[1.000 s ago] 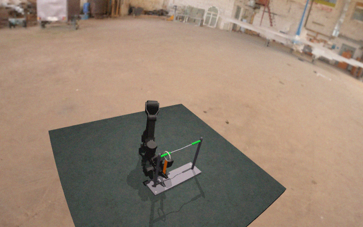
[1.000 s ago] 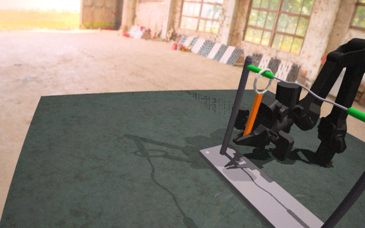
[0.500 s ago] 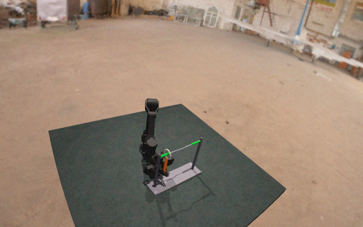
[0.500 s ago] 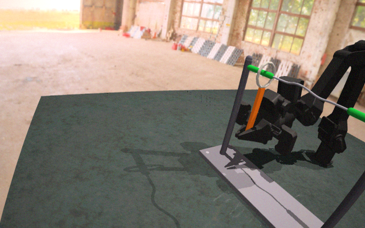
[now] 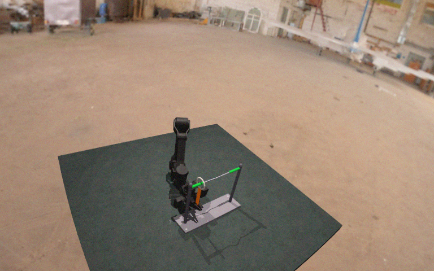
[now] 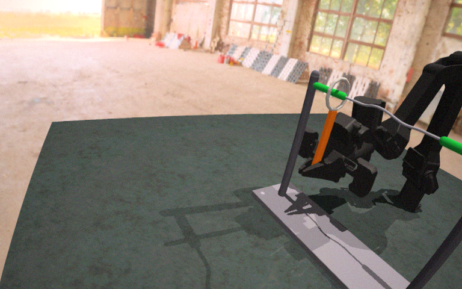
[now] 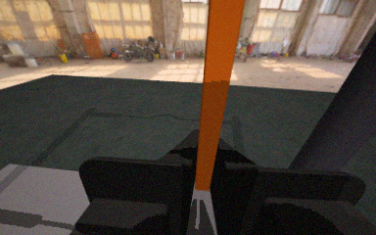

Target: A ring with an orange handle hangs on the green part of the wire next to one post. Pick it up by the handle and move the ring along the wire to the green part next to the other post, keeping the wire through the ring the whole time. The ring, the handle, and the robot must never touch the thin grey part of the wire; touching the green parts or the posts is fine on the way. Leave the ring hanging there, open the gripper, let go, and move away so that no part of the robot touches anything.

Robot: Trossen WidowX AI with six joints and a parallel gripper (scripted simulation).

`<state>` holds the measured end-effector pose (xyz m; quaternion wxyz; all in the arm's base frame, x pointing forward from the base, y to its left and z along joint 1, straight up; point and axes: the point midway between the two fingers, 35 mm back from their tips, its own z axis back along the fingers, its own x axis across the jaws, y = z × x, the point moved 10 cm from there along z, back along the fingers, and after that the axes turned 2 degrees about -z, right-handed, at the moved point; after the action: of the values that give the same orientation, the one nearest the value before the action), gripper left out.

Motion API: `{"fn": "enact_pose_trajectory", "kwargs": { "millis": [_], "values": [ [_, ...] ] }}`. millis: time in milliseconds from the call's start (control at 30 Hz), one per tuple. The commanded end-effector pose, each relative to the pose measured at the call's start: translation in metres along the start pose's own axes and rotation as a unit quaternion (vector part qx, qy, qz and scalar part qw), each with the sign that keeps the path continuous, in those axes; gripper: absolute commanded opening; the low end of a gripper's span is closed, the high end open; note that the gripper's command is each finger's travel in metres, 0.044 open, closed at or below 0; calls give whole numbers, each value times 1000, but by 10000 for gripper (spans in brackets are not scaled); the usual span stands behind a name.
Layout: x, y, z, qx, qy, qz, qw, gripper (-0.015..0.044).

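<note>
— Orange flat handle (image 7: 214, 113): where is it?
— Clamped at its lower end in the black claw (image 7: 203, 188), frame centre; its pale metal ring (image 6: 336, 94) hangs on the green wire section (image 6: 328, 90).
— Anything close?
— Dark grey post (image 6: 299, 134) just beside it.

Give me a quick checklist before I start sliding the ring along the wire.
1. Pincer shut on the handle: ok, gripped at its lower end.
2. Wire through the ring: ok.
3. Ring on the green part by the near post: ok, but at its end nearest the grey wire.
4. Ring off the grey wire: ok for now.
5. Grey wire wavy, not straight: not ok for a straight slide; follow the bends.
6. Arm off the grey wire: cannot tell; the arm passes close behind it in the exterior view.
</note>
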<state>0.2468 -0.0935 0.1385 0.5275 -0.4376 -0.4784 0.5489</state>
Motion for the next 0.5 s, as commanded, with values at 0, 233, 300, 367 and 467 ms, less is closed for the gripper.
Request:
{"fn": "enact_pose_trajectory", "kwargs": {
  "millis": [0, 233, 300, 367, 467],
  "values": [
    [4, 0, 0, 0, -1, -1, 1000, -150],
    [11, 0, 0, 1, -2, -2, 1000, -150],
    [13, 0, 0, 1, -2, -2, 1000, -150],
    [15, 0, 0, 2, -2, -2, 1000, -150],
    [18, 0, -1, 2, -3, -3, 1000, -150]
  ]
}}
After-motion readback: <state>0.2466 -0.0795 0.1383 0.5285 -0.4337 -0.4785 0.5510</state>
